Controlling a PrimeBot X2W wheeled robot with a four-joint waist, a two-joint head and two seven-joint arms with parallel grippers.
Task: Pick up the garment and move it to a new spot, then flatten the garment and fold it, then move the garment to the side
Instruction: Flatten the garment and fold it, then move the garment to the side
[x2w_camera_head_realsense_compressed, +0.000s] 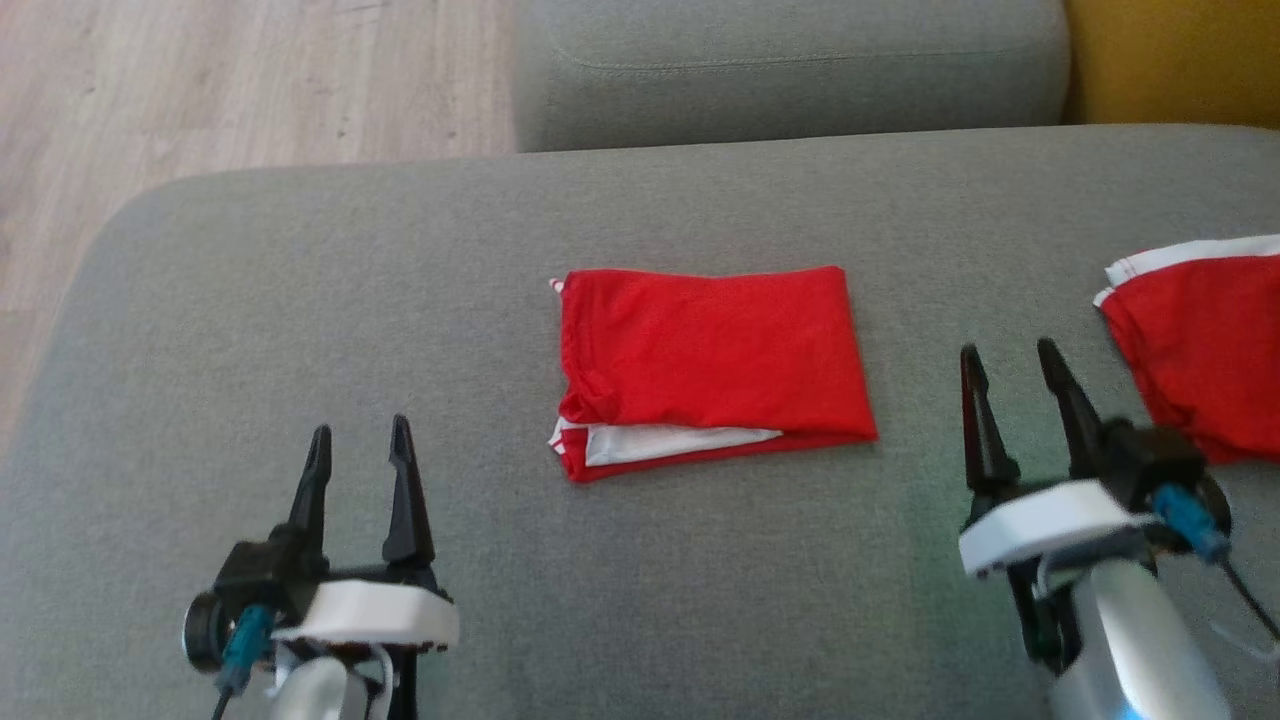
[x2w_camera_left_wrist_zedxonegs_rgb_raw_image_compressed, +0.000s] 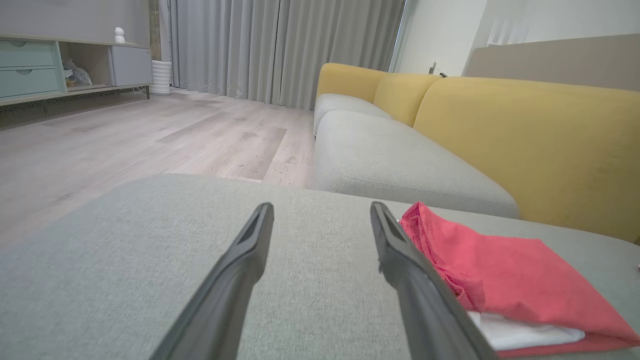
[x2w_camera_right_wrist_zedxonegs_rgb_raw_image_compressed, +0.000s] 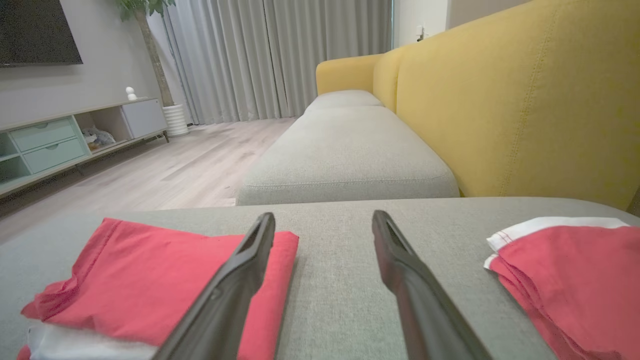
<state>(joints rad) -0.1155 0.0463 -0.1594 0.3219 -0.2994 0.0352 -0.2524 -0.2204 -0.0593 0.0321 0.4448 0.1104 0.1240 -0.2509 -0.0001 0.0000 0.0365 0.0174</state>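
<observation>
A red garment (x2w_camera_head_realsense_compressed: 712, 365) with a white inner layer lies folded into a neat rectangle in the middle of the grey sofa seat (x2w_camera_head_realsense_compressed: 300, 300). In the left wrist view the red garment (x2w_camera_left_wrist_zedxonegs_rgb_raw_image_compressed: 505, 270) sits to the right of the fingers; in the right wrist view the red garment (x2w_camera_right_wrist_zedxonegs_rgb_raw_image_compressed: 165, 280) lies to the left, partly behind one finger. My left gripper (x2w_camera_head_realsense_compressed: 360, 440) hovers open at the lower left, apart from the garment. Right of the garment, my right gripper (x2w_camera_head_realsense_compressed: 1012, 362) is open and holds nothing.
A second red and white garment (x2w_camera_head_realsense_compressed: 1200, 340) lies at the seat's right edge, also the second garment (x2w_camera_right_wrist_zedxonegs_rgb_raw_image_compressed: 575, 280) right of my right fingers. Another grey cushion (x2w_camera_head_realsense_compressed: 790, 70) lies beyond, a yellow backrest (x2w_camera_right_wrist_zedxonegs_rgb_raw_image_compressed: 525, 110) on the right, wooden floor (x2w_camera_head_realsense_compressed: 230, 90) on the left.
</observation>
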